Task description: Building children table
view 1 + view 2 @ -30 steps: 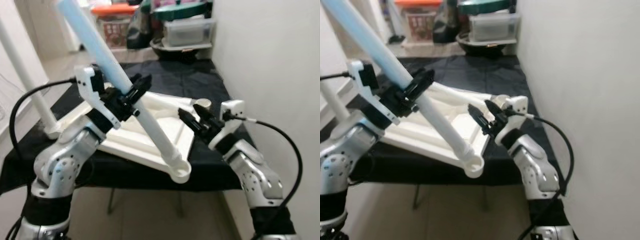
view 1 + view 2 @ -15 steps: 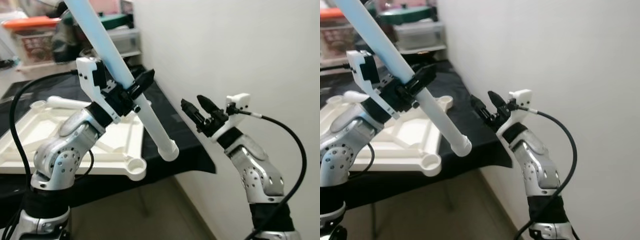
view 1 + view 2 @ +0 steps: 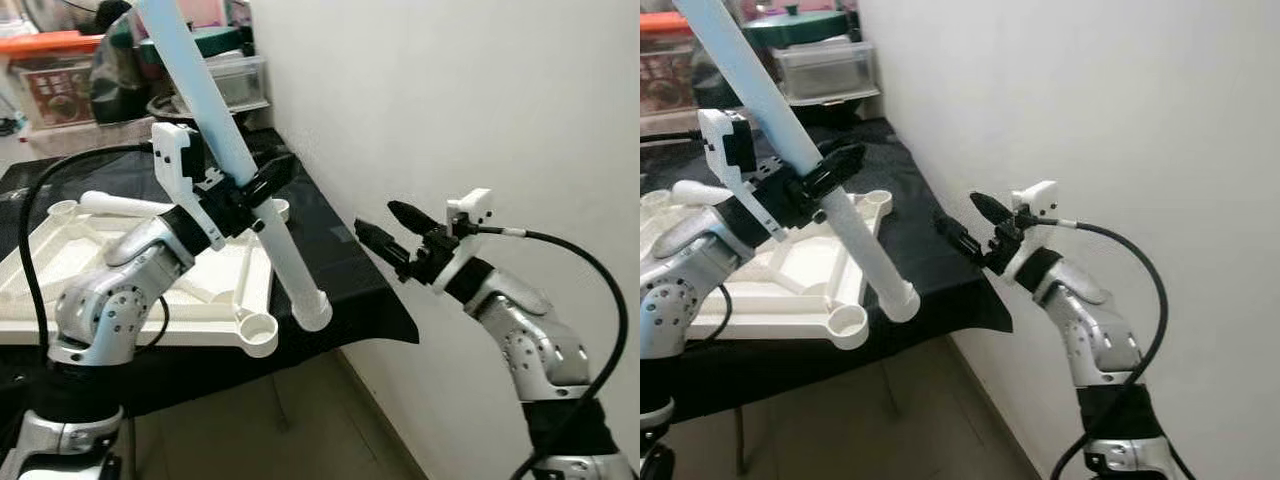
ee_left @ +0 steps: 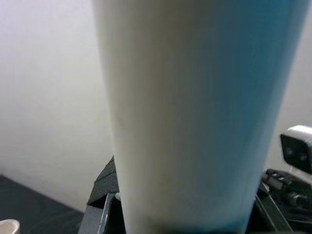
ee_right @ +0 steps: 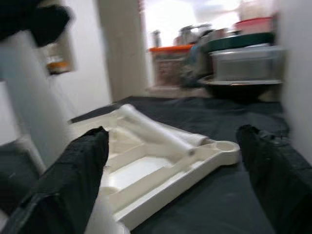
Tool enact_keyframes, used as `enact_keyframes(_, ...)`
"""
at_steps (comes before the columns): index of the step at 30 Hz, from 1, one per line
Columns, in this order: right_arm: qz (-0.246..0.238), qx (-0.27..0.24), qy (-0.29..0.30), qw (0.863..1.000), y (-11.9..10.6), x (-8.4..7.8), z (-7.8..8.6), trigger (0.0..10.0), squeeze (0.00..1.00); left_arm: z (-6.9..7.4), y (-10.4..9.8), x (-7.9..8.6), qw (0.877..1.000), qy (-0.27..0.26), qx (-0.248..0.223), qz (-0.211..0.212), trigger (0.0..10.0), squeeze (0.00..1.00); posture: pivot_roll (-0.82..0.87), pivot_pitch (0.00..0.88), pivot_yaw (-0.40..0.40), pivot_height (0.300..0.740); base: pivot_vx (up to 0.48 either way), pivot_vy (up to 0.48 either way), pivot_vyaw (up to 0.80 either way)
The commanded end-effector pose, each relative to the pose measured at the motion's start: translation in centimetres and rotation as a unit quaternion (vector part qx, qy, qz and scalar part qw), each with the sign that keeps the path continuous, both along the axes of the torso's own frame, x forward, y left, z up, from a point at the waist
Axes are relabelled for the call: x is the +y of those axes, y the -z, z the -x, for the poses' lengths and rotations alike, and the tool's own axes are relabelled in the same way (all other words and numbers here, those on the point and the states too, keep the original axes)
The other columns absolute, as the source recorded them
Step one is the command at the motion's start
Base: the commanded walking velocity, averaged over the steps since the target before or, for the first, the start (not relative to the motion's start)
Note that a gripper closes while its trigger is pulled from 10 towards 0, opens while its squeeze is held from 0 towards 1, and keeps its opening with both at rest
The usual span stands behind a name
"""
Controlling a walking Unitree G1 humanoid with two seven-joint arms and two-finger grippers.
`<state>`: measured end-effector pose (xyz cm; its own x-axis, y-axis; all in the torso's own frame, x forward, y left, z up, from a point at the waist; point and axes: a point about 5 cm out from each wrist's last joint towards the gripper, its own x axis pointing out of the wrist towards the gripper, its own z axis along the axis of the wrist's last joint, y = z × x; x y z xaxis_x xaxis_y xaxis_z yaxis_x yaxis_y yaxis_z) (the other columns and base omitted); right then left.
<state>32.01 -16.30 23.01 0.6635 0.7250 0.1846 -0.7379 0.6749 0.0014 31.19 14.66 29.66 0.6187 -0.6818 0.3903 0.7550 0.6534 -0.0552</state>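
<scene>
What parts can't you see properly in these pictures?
- Table leg: top cut off by the eye views' upper edge.
- Tabletop: left side cut off by the frame and hidden behind the left hand.
- Right wrist view: blurred; right hand fingers smeared.

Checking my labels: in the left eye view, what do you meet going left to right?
White tabletop → left end effector gripping the table leg → right end effector → bare wall.
</scene>
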Motion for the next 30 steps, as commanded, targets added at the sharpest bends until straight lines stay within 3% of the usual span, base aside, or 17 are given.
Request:
enact_keyframes(1, 0.017, 0.009, -0.035, 0.999, 0.2, 0.5, 0.1, 10.0, 1.00, -0.3, -0.7, 0.2, 1.000, 0.001, -0.019, -0.008, 10.0, 0.00, 0.05, 0.000, -0.010, 0.740, 0.000, 0.000, 0.00)
enact_keyframes(2, 0.017, 0.013, -0.033, 0.999, 0.1, 0.4, 0.0, 10.0, 0.00, -0.9, -0.7, 0.1, 1.000, -0.003, -0.017, -0.011, 10.0, 0.00, 0.05, 0.000, -0.002, 0.740, 0.000, 0.000, 0.00)
enact_keyframes(8, 0.010, 0.024, -0.021, 0.999, -0.1, 0.6, -0.2, 10.0, 0.00, -1.9, -0.7, -0.4, 1.000, -0.001, -0.020, -0.023, 10.0, 0.00, 0.05, 0.000, -0.001, 0.740, 0.000, 0.000, 0.00)
enact_keyframes(13, -0.016, 0.026, -0.015, 0.999, 0.4, 1.5, -0.3, 10.0, 0.00, -2.4, -1.2, -1.5, 0.999, 0.015, -0.031, -0.015, 10.0, 0.00, 0.05, 0.000, 0.001, 0.740, 0.000, 0.000, -0.80)
enact_keyframes(30, -0.023, 0.033, -0.044, 0.998, 0.5, 3.7, 0.3, 10.0, 0.00, -3.1, -1.1, -0.9, 0.999, 0.003, -0.040, -0.020, 10.0, 0.00, 0.05, 0.000, 0.001, 0.740, 0.000, 0.000, -0.80)
